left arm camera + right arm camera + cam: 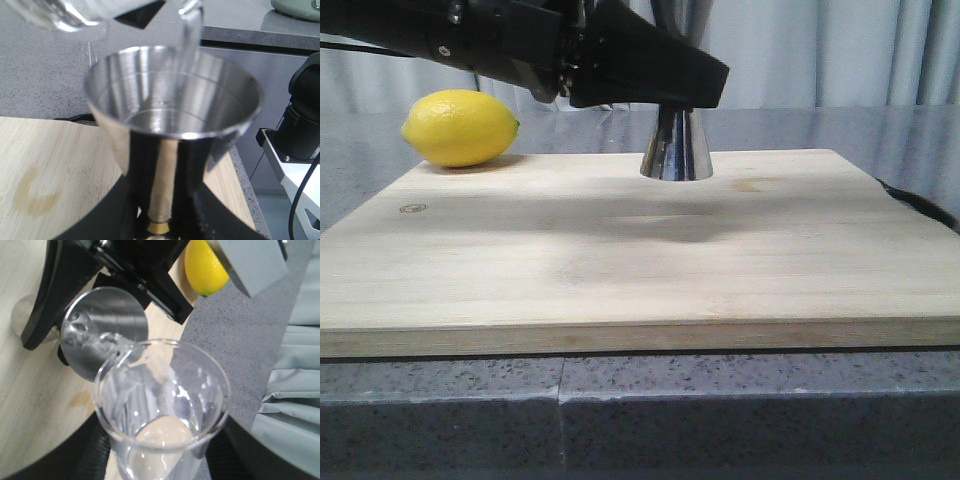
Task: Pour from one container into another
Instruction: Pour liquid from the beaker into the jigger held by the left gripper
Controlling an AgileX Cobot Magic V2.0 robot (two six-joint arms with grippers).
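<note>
Both grippers clamp vessels: left gripper (pixel 160 222) the shiny steel jigger (pixel 172 100), right gripper (pixel 160 467) the tilted clear beaker (pixel 162 410), streaming water.

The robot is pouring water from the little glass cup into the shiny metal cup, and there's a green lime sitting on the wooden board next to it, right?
Almost. The fruit is not a green lime: it is a yellow lemon, as the front view shows. The rest holds: water runs from the small clear glass beaker into the shiny steel hourglass-shaped jigger, which the left gripper holds above the pale wooden board.
</note>
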